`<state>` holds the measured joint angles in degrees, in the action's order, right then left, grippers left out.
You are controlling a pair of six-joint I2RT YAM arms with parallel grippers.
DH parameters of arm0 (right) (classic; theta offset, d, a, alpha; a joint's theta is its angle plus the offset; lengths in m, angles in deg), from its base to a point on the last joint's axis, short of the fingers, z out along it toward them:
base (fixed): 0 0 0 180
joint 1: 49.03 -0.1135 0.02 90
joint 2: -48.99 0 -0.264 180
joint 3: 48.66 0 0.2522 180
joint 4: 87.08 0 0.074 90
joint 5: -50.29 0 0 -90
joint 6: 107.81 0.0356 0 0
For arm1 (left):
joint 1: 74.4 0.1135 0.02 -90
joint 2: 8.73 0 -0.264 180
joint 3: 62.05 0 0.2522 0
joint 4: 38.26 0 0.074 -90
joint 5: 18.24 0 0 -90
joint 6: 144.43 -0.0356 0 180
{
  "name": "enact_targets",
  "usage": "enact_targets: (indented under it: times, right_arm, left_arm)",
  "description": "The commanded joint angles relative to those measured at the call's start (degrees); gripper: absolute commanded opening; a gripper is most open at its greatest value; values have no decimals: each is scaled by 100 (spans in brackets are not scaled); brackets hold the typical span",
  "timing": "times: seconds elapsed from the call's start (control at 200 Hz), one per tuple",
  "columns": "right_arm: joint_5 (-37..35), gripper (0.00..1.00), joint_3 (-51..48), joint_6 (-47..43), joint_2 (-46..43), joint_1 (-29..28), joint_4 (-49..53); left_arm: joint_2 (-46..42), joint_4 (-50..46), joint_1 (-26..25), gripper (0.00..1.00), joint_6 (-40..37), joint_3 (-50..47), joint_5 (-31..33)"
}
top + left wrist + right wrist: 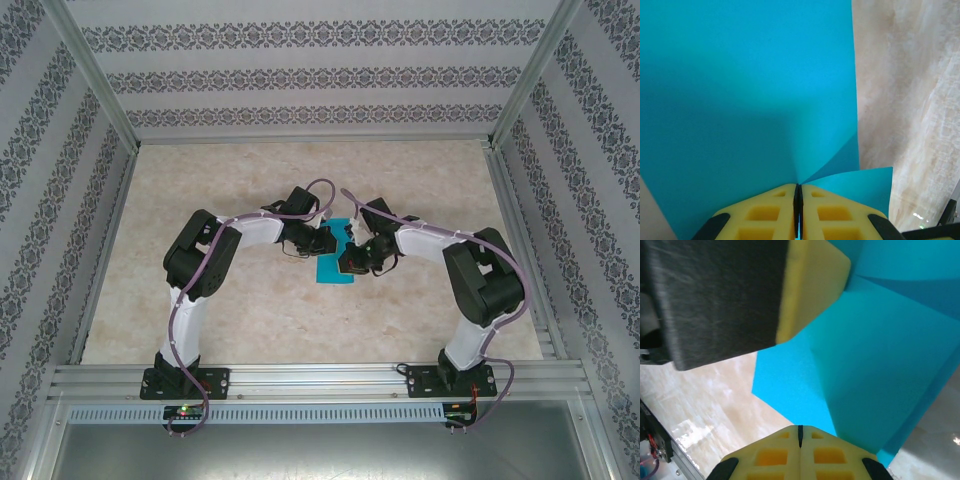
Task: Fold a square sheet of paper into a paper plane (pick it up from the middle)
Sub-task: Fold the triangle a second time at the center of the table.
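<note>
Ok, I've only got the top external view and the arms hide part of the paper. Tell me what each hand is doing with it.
Observer: The left hand is slightly open on the teal sheet of paper; the sheet runs into the seam between its yellow fingers.
Operator: Now the right one.
Observer: The right hand is shut, tips at the paper's edge; I cannot tell whether paper is pinched between them.
Operator: Describe the paper's shape.
Observer: Not flat: the right wrist view shows a crease, with panels at different angles.
</note>
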<state>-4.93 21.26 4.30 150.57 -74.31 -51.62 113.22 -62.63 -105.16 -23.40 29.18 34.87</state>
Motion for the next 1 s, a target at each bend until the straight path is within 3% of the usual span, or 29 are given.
enact_targets:
  times: [0.0,0.994]
  right_arm:
    - [-138,3,236,-190,188,-14,118]
    - [-279,2,80,-534,459,286,254]
  left_arm:
    - [458,-396,-35,14,-237,-268,531]
    - [654,-487,-18,13,-323,-180,561]
